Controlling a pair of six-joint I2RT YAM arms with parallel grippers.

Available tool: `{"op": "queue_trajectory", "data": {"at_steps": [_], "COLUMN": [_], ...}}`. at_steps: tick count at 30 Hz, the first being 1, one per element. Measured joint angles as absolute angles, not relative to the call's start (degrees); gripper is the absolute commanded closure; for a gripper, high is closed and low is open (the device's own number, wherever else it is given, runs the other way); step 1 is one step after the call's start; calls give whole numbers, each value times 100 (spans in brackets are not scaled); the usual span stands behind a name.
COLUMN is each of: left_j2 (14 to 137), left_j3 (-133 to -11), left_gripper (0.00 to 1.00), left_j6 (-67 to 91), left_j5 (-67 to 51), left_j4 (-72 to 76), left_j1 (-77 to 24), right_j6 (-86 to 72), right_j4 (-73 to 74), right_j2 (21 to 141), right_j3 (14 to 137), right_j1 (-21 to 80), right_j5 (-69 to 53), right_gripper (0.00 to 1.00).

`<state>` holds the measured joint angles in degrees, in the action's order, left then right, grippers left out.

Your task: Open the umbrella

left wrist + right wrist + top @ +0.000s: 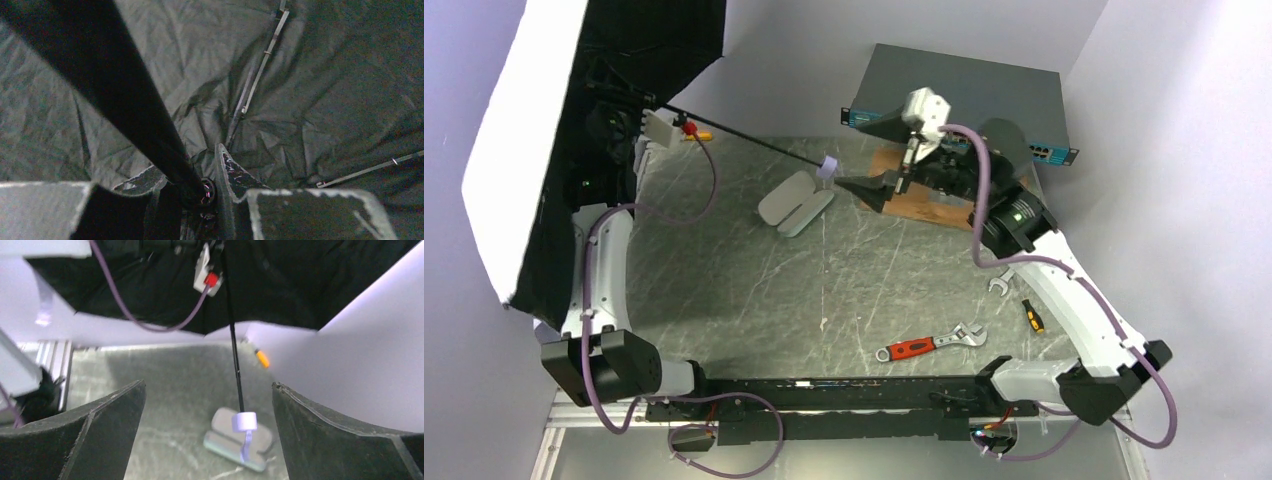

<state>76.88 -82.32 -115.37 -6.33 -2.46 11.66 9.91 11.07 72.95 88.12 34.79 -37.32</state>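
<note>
The umbrella stands open at the left, its canopy [519, 160] pale outside and black inside [325, 75]. Its thin black shaft [744, 138] runs right to the lavender handle [828, 166], which hangs free above the table. My left gripper [192, 185] is shut on the shaft [135, 100] close under the canopy; in the top view the canopy mostly hides it. My right gripper [847, 153] is open just right of the handle. In the right wrist view the handle [244, 421] lies ahead of the wide-apart fingers [208, 385], untouched.
A pale oval clamshell case [796, 207] lies open under the handle. A red-handled adjustable wrench [929, 343], a spanner [1001, 287] and a small screwdriver [1032, 315] lie front right. A grey switch box [964, 100] and a wooden board [924, 200] sit at the back right.
</note>
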Motion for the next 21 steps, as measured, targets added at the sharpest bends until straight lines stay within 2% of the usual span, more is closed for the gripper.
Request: {"op": "queue_trajectory", "data": {"at_steps": [6, 14, 18, 21], "left_j2": [7743, 8040, 8012, 7837], "left_j3": [-9513, -11332, -11430, -10995], "left_gripper": [100, 100, 100, 100], "left_j6": [-10379, -7830, -6689, -5830], "left_j5": [-613, -805, -1170, -1559], "left_j4": [-1116, -2602, -3044, -3227], "left_j1": [1068, 978, 875, 744], "right_j6": [392, -78, -141, -154], "right_j4": [-255, -478, -475, -467], "right_j2": [6777, 6729, 6663, 6661], "right_j3": [8353, 8138, 8029, 8027], "right_j1": [3422, 3212, 3212, 3212], "right_j5": [-3079, -2416, -2410, -2416], "right_gripper": [0, 0, 0, 0]}}
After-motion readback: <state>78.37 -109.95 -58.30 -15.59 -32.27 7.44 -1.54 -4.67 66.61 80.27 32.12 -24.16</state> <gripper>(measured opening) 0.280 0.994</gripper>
